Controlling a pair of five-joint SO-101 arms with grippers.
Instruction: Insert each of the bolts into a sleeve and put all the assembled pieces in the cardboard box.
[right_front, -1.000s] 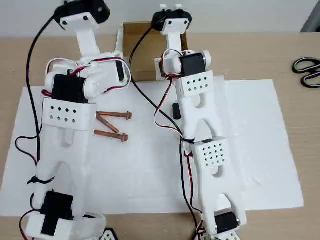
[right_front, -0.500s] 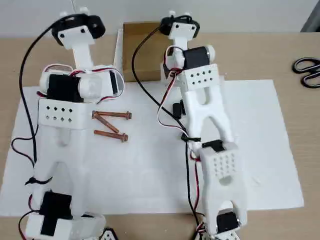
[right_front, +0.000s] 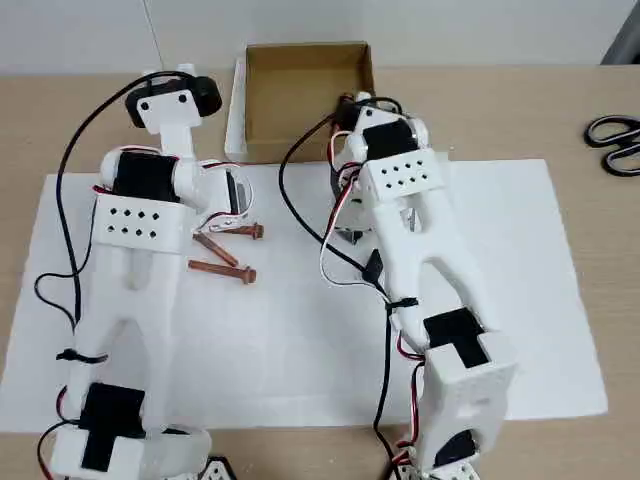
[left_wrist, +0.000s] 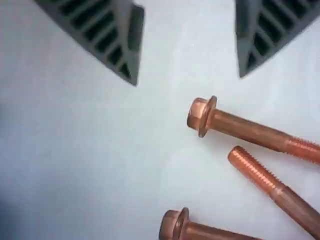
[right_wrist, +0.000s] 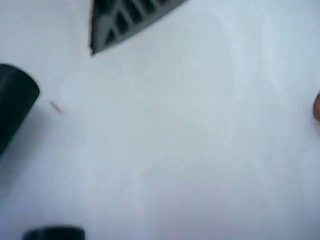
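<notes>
Copper bolts are all lying loose and the box is sitting empty, so nothing is assembled yet.

Your left gripper (left_wrist: 187, 75) is hovering over three copper-coloured flanged bolts (right_front: 220, 268) on the white paper sheet (right_front: 520, 300), jaws standing wide and gripping nothing. Your right gripper (right_wrist: 131, 20) is hanging near black cylindrical sleeves (right_wrist: 15, 102), and you cannot tell how its jaws are standing. Every insertion is still waiting, and so is the brown cardboard box (right_front: 305, 100). The bolts are crowding each other, which is likely complicating a clean pick. Black-handled scissors (right_front: 615, 140) are lying well apart on the wooden worktop (right_front: 560, 110).
</notes>
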